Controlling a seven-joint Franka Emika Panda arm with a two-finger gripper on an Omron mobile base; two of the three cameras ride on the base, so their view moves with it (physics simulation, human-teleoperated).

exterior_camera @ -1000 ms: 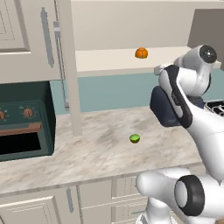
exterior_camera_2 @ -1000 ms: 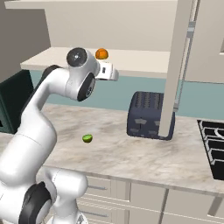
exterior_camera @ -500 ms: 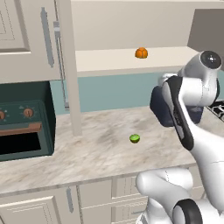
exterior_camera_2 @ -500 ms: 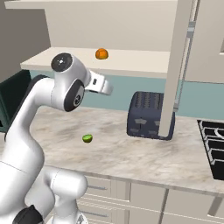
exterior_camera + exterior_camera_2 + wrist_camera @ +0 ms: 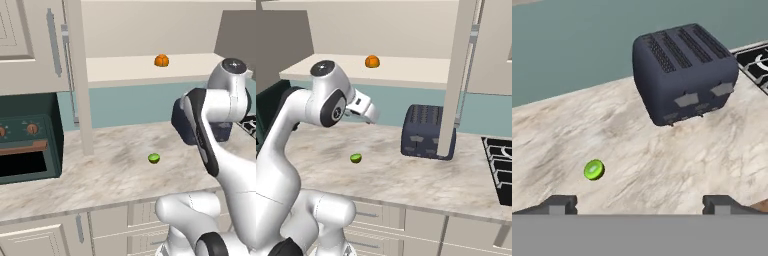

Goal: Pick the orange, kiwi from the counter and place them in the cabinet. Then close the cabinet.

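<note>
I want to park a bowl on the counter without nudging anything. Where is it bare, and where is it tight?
The counter is bare between the oven and the kiwi, and along the front edge before the toaster. It is tight behind the toaster, where the wall stands, and toward the stove grate. The cabinet shelf beside the orange is also free.

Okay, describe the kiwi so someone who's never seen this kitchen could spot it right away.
Find the long marbled counter below the open cabinet. Left of the dark toaster, out on bare stone, lies the kiwi. It is small, round and lime green, unlike the orange up on the cabinet shelf.
</note>
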